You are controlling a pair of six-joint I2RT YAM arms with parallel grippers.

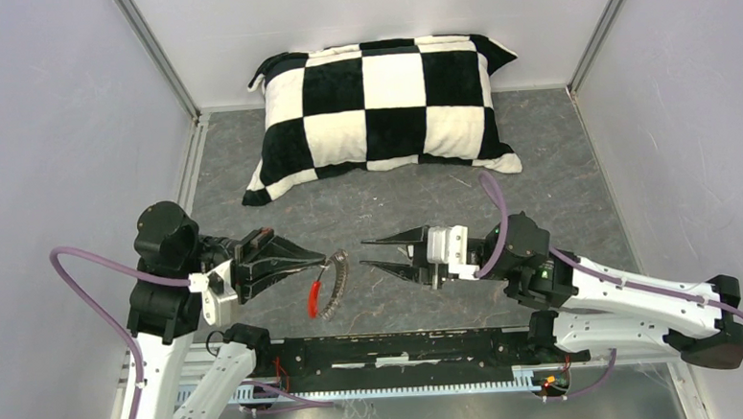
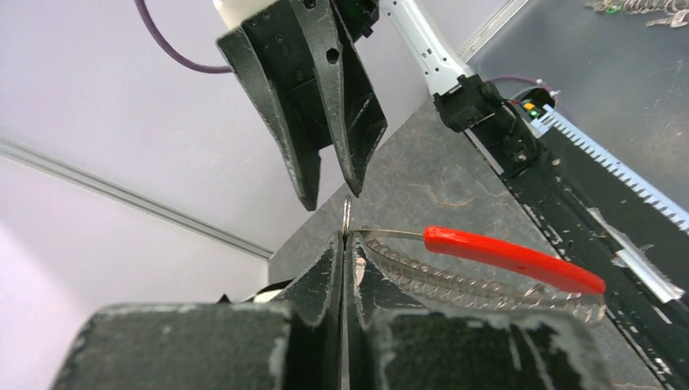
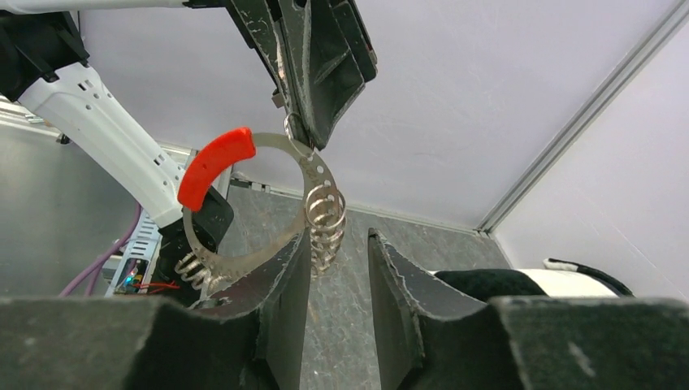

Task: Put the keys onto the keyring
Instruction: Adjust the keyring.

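Where the top view blurs the pinch, we see from the right wrist our left gripper (image 3: 299,130) clamping the silvery, red-sectioned wire keyring (image 3: 317,175); right gripper (image 3: 340,237) parted, empty.

This looks like a robotics lab test cell. Plain pale panel walls (image 1: 47,140) held by aluminium frame posts (image 1: 156,53) box in a grey table (image 1: 396,208). A left arm (image 1: 156,384) and right arm (image 1: 641,301) are bolted to a black rail (image 1: 404,347), with purple cables (image 1: 92,253) looping off them.
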